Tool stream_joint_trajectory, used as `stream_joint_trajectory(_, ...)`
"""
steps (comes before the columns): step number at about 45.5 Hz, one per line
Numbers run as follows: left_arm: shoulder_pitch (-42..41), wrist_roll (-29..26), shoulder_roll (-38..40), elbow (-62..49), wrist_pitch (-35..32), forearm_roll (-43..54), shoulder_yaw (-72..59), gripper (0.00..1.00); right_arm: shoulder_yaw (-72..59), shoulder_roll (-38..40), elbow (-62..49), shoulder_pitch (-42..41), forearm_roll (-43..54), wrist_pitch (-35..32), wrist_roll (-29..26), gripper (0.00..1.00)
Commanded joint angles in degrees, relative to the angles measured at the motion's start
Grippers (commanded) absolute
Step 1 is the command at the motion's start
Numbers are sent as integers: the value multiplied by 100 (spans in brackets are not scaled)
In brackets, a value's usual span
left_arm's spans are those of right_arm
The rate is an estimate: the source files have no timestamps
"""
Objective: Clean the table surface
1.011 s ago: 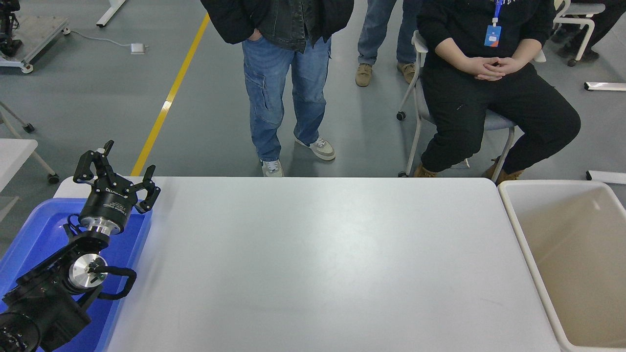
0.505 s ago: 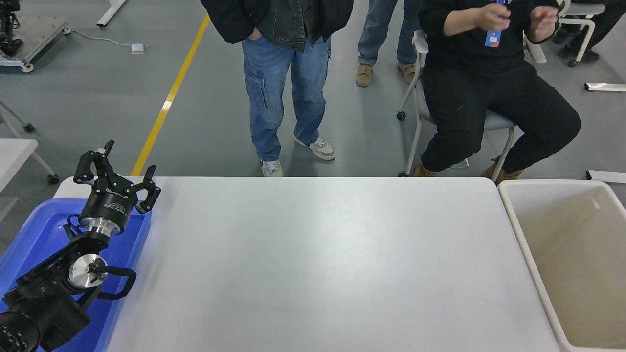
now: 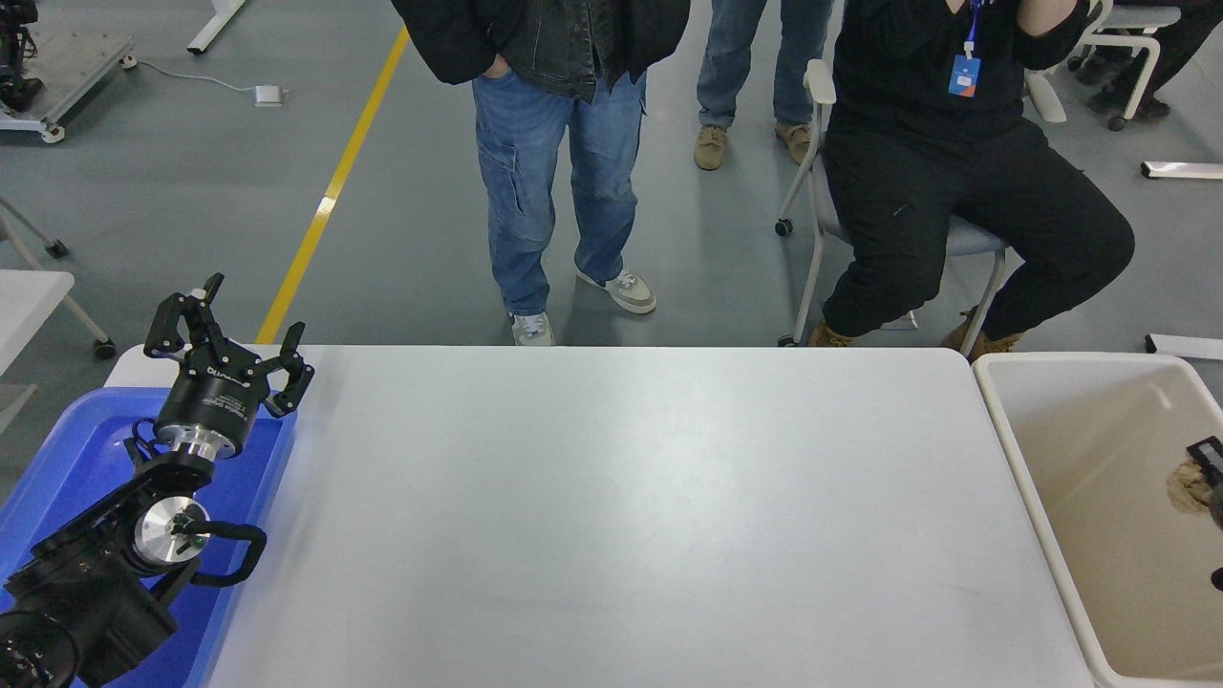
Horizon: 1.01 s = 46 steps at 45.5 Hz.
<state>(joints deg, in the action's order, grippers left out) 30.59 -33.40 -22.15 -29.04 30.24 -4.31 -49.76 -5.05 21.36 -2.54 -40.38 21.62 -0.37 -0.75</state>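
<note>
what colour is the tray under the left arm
Blue tray, seen in the head view.

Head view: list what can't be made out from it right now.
- Right gripper: only a sliver enters at the right edge, above the beige bin; open or shut cannot be told.
- Brownish crumpled thing at that gripper: cut by the edge, too small to identify; held or not is unclear.
- Blue tray: the left arm and left gripper hide much of its inside.
- People at the far side: cut off by the top edge.
</note>
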Motion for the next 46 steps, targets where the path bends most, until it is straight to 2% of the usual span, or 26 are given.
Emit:
stream_joint_trajectory(1, 0, 0, 0, -5, 0, 0, 2, 100, 4, -246, -18, 144, -44, 72, -30, 0)
stream_joint_trajectory(26, 0, 0, 0, -5, 0, 0, -7, 100, -5, -299, 26, 135, -35, 98, -21, 1)
stream_joint_trajectory(28, 0, 0, 0, 4, 0, 0, 2, 100, -5, -299, 17, 127, -35, 107, -21, 18)
stream_joint_trajectory(32, 0, 0, 0, 4, 0, 0, 2, 100, -5, -282, -1, 100, -44, 116, -13, 66)
stream_joint_trajectory(34, 0, 0, 0, -5, 0, 0, 2, 100, 4, -282, 17, 100, -44, 124, -13, 80)
stream_joint_trajectory(39, 0, 0, 0, 4, 0, 0, 2, 100, 13, -291, 43, 100, -44, 133, -13, 97)
stream_joint_trajectory(46, 0, 0, 0, 4, 0, 0, 2, 100, 13, -291, 52, 100, -44, 107, -21, 98)
